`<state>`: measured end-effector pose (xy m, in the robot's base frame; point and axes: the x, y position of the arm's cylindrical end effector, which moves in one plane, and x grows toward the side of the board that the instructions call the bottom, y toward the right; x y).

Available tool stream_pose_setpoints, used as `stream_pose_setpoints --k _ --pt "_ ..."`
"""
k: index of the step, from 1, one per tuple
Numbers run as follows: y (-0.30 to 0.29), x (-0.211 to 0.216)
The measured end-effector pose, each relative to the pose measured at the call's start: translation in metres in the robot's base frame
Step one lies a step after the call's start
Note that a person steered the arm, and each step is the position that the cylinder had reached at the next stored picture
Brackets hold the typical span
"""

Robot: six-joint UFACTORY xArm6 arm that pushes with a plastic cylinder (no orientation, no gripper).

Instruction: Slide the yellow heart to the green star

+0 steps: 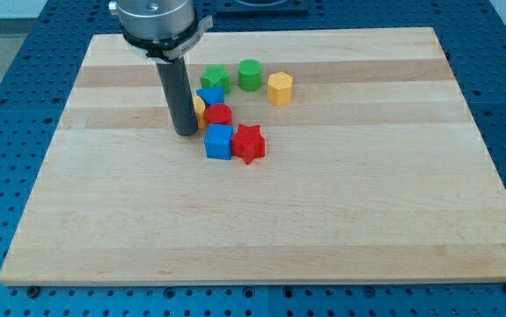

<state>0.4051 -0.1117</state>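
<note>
The yellow heart (200, 107) is mostly hidden behind my rod; only a sliver shows at the rod's right side. My tip (185, 132) rests on the board just left of it and seems to touch it. The green star (215, 79) lies a little above and to the right of the heart. A blue block (209, 97) sits between the heart and the green star.
A red round block (218, 114) lies right of the heart. A blue cube (219, 141) and a red star (248, 143) sit below it. A green cylinder (250, 75) and a yellow hexagon (280, 88) lie right of the green star. The wooden board (323, 220) carries them all.
</note>
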Motion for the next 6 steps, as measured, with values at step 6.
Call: stream_pose_setpoints --k 6 --pt "0.000 -0.080"
